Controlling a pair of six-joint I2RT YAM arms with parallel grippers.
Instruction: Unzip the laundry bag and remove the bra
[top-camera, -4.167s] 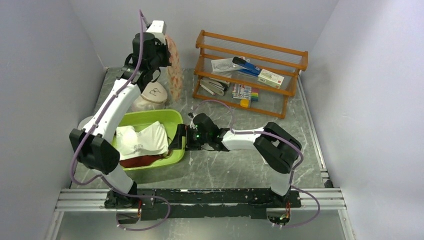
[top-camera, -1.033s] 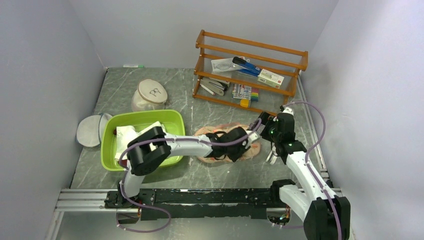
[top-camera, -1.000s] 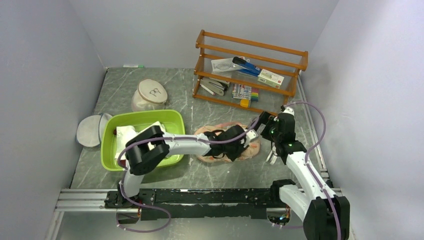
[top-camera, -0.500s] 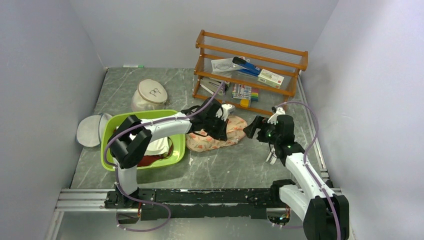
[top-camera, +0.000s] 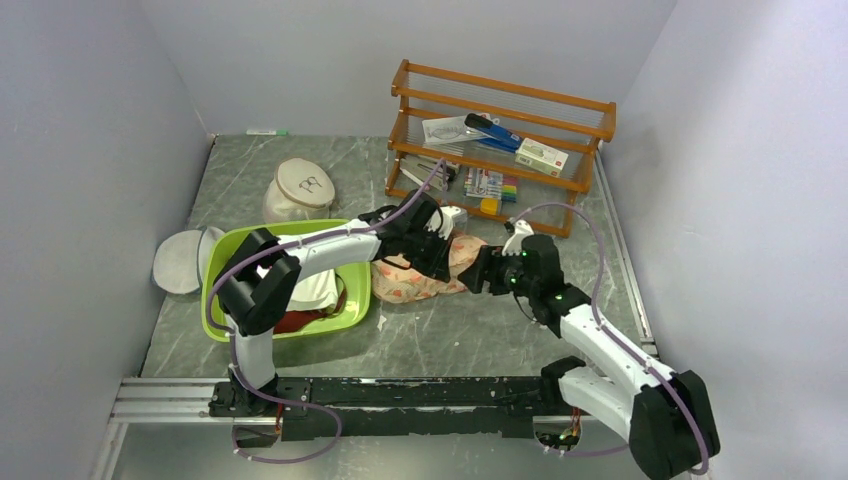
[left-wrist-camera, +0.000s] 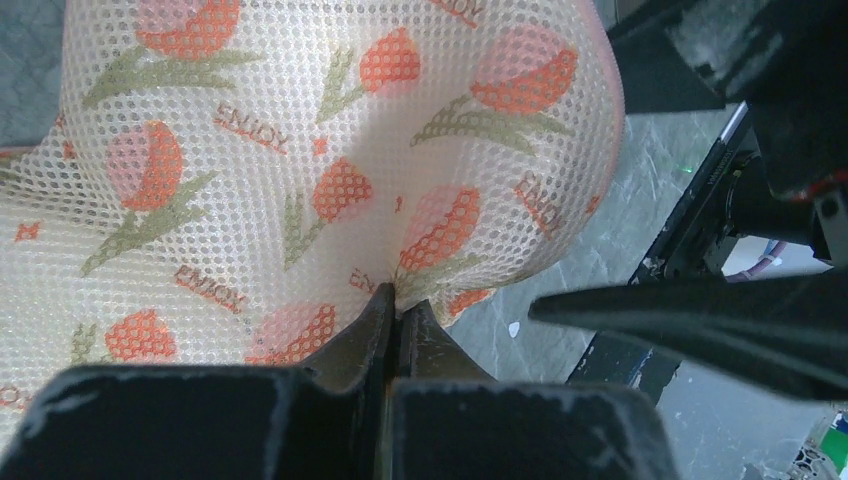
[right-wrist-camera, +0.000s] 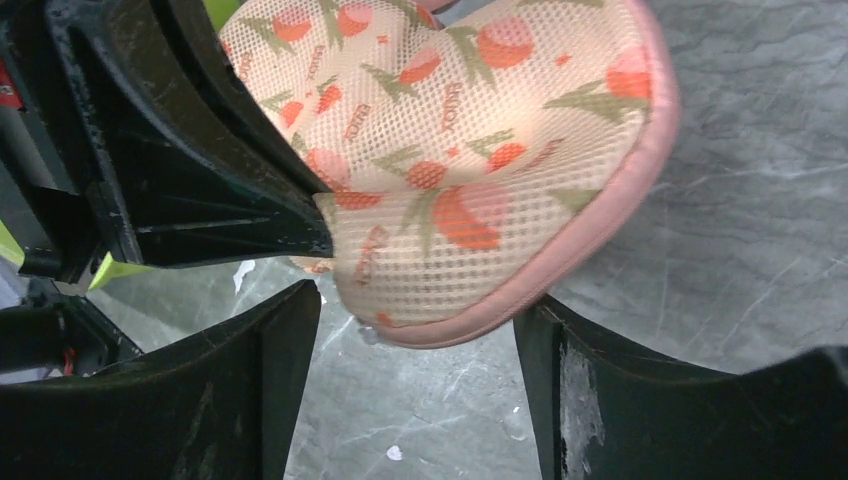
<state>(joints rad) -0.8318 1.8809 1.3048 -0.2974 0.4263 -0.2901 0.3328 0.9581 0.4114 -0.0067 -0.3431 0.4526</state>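
Centre of frame: laundry bag (top-camera: 415, 284), peach mesh, red-orange tulip print, pink rim; crumpled, right lobe raised.

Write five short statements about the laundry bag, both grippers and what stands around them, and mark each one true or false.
1. The left gripper is shut on the laundry bag's mesh. True.
2. The right gripper is clamped on the bag's rim. False: its fingers are open, with the pink rim between them.
3. The laundry bag lies inside the green basin. False: it is outside the basin, on the side towards the right arm.
4. The white domed bag stands on the far side of the basin. True.
5. The wooden rack is bare. False: its shelves hold several small items.
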